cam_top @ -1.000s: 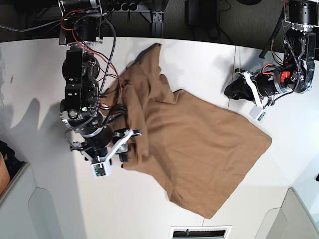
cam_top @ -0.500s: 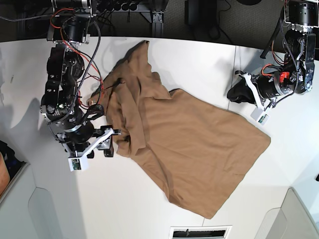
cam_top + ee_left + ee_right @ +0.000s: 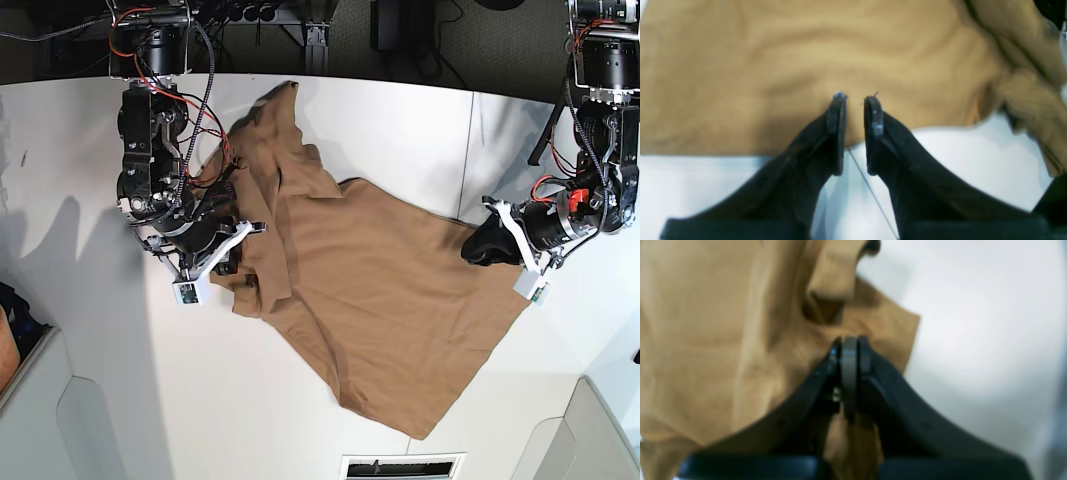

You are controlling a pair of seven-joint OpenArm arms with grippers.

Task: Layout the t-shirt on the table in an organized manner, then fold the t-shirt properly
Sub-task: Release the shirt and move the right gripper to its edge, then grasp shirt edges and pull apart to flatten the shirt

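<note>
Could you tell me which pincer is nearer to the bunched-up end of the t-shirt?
The right pincer: it is shut on the bunched end of the t-shirt. The left pincer is across the table, its fingers slightly apart at the shirt's flatter far edge.

Right wrist view blurred throughout; cloth of the shirt runs off the left and top edges. Right gripper fingertips shut at the folds, tips visible. Left wrist view: shirt cut off at top and sides. Base view: left gripper tips indistinct against the cloth edge.
</note>
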